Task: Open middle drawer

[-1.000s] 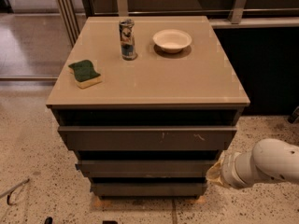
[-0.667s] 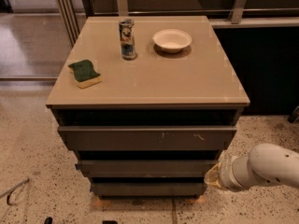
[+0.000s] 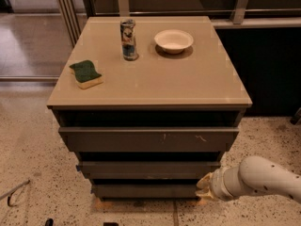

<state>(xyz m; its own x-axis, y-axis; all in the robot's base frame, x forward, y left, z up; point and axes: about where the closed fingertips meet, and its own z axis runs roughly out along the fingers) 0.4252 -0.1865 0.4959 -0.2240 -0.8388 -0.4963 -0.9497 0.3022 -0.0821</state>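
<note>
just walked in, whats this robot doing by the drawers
A one-armed robot is set to open a drawer. Its gripper sits low on the right, beside the right ends of the middle drawer and the bottom drawer. The middle drawer looks shut, not yet pulled out. On the cabinet top are a can, a white bowl and a green sponge, none being touched.

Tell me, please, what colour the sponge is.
Sponge: green over yellow, in the camera view. The gripper is low, near the right end of the middle drawer.
</note>
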